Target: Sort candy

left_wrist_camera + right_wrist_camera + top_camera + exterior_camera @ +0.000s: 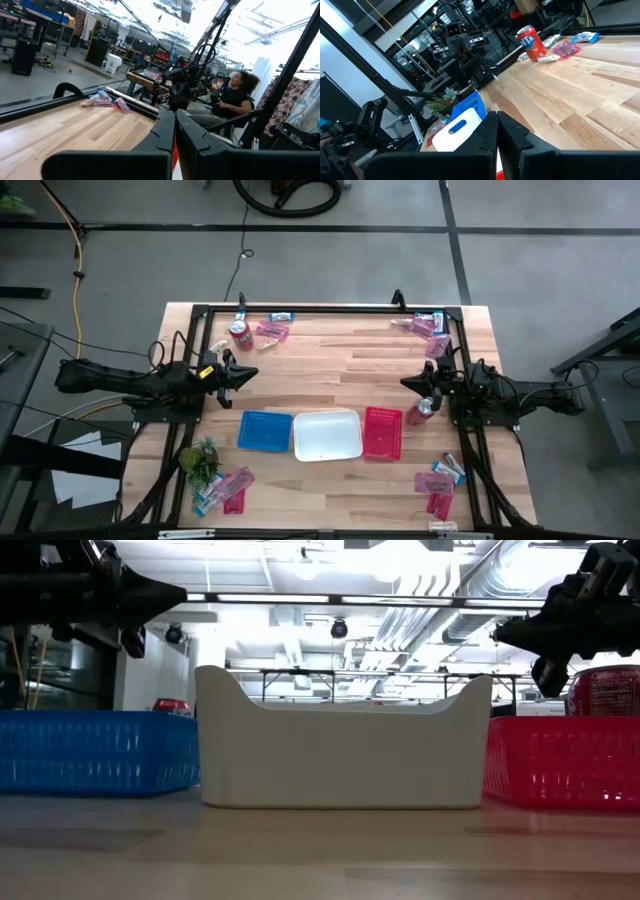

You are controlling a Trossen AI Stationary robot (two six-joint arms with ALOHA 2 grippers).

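Candy piles (434,478) at the table corners: individual wrappers too small to be counted or read in the high view. Blue tray (95,750) and red tray (565,760): cut off by the low view's edges; contents screened by their walls. White bin (340,745): interior hidden likewise.

I work in a robotics lab or workshop. My wooden surface (330,380) sits in a black metal frame (320,308) on a grey concrete floor (540,260) with cables trailing across it. Beyond it are exposed ceiling ducts (450,580), strip lights, equipment-laden workbenches (150,80), and a seated person (232,100).
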